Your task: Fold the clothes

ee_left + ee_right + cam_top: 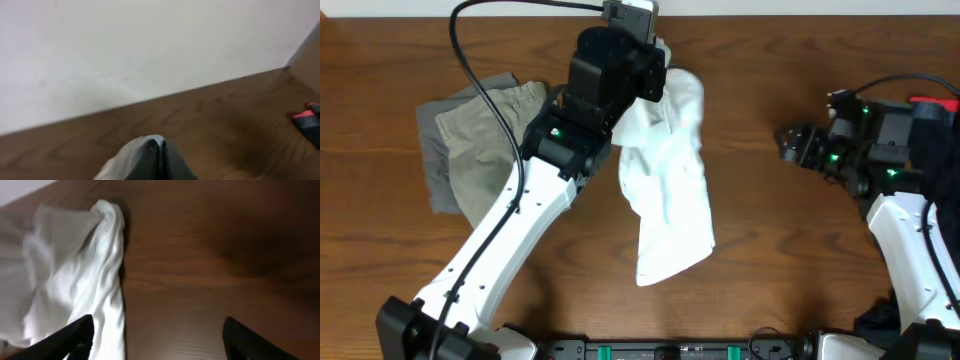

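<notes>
The white T-shirt (pixel 670 190) of the clothes hangs bunched from my left gripper (pixel 660 65) near the table's far edge, its lower end trailing on the wood toward the front. In the left wrist view the left gripper (pixel 160 150) is shut, with a fold of white cloth (pixel 127 157) pinched between its fingers. My right gripper (pixel 785 143) hovers at the right, apart from the shirt, pointing left. The right wrist view shows the right gripper (pixel 157 325) open over bare wood, with the T-shirt (pixel 75 265) by its left finger.
Khaki shorts (pixel 485 140) lie on a grey piece (pixel 432 150) at the back left, partly under my left arm. A dark garment with a red patch (pixel 932 105) sits at the far right edge, also seen as a dark garment (pixel 307 120). A white wall (pixel 150 45) backs the table.
</notes>
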You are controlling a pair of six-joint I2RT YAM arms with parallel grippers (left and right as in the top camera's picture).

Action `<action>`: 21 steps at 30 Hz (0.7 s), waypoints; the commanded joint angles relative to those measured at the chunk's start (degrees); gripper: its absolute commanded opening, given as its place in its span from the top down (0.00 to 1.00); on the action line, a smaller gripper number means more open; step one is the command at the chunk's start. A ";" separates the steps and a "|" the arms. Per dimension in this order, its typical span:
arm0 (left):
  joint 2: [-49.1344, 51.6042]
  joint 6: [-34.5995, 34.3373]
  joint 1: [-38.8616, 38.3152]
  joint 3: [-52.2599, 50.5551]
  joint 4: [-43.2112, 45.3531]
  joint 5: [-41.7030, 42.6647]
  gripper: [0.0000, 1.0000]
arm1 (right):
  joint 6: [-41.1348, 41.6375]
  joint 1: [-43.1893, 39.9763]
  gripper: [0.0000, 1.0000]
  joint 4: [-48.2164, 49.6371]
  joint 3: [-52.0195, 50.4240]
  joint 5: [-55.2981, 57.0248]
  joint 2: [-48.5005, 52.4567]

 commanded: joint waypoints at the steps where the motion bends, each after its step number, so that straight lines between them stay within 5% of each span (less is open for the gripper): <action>1: -0.92 2.25 -2.03 1.05 2.23 0.15 0.94 | -8.28 3.26 0.16 0.52 0.07 -8.52 -0.35; 5: -1.09 2.23 -4.57 1.51 3.41 0.13 0.94 | -11.13 7.34 0.12 3.72 0.07 -12.04 -0.35; 12: -2.21 2.29 -7.80 5.79 1.14 0.13 0.94 | -4.37 12.61 0.14 9.20 0.07 3.93 0.68; 21: -7.43 4.57 -10.67 9.20 -1.42 -0.31 0.94 | -4.39 12.87 0.20 16.06 0.07 5.14 9.51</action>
